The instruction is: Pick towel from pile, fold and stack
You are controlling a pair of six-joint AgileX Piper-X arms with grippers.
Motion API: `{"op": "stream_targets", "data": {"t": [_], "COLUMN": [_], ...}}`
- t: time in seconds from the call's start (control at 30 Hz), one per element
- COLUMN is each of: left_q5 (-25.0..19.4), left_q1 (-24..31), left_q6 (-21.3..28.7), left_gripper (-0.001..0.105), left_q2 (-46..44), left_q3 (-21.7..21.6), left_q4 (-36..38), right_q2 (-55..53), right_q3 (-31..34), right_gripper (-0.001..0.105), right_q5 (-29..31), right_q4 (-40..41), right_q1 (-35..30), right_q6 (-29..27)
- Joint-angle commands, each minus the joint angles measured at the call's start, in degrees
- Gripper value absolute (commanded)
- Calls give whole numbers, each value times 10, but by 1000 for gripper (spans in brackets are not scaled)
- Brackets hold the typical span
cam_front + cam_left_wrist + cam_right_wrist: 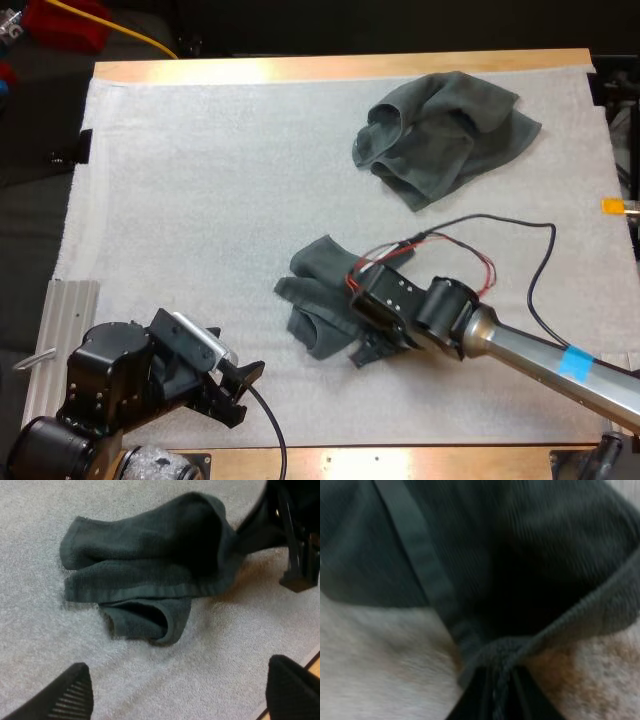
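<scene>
A small crumpled dark grey-green towel (318, 292) lies on the mat's middle, partly doubled over itself (145, 580). My right gripper (364, 347) sits at its near right edge, shut on a bunched hem of the towel (495, 690), which spreads out beyond the fingers (470, 700). A larger crumpled towel (440, 135) rests at the far right of the mat. My left gripper (240, 392) hovers high at the near left, open, its fingers (70, 695) apart and short of the small towel. In the left wrist view the right gripper (295, 555) stands at the towel's far end.
The white mat (180, 200) covers most of the wooden table (330, 68). A ridged metal plate (65, 310) sits at the near left edge. The right arm (540, 350) stretches across the mat's near right.
</scene>
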Motion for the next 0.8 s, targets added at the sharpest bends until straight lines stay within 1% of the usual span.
{"op": "stream_targets", "data": {"t": [0.0, 0.03, 0.17, 0.23, 0.33, 0.4, 0.53, 0.57, 0.6, 0.67, 0.7, 0.77], "left_q5": [2, 2, 2, 2, -1, -2, -5, -10, -41, -62, -72, -73], "left_q1": [-1, -1, -1, -1, -1, -1, -1, -1, -1, -1, -1, -1], "left_q6": [-5, -5, -5, -5, -10, -25, -32, -34, -48, -57, -61, -61], "left_gripper": [69, 69, 69, 69, 69, 69, 69, 69, 69, 69, 69, 69], "left_q2": [0, 0, 0, 0, 1, 1, 1, 1, 1, 6, 11, 48], "left_q3": [0, 0, 1, 9, 32, 46, 74, 78, 89, 99, 103, 108], "left_q4": [-5, -6, -10, -34, -74, -94, -125, -129, -147, -164, -174, -195], "right_q2": [-13, -23, -55, -72, -80, -80, -80, -80, -80, -80, -80, -80], "right_q3": [9, 27, 65, 85, 110, 120, 126, 126, 126, 126, 126, 126], "right_gripper": [2, 2, 2, 2, 2, 2, 2, 2, 2, 2, 2, 2], "right_q5": [9, 9, 9, 9, 9, 9, 9, 16, 27, 30, 32, 32], "right_q4": [10, 15, 16, 16, 5, -3, -14, -14, -13, -13, -13, -13], "right_q1": [-1, -1, -1, -1, -1, -1, -1, -1, -1, -1, -1, -1], "right_q6": [3, 3, 3, 6, 22, 41, 59, 64, 76, 83, 86, 93]}}
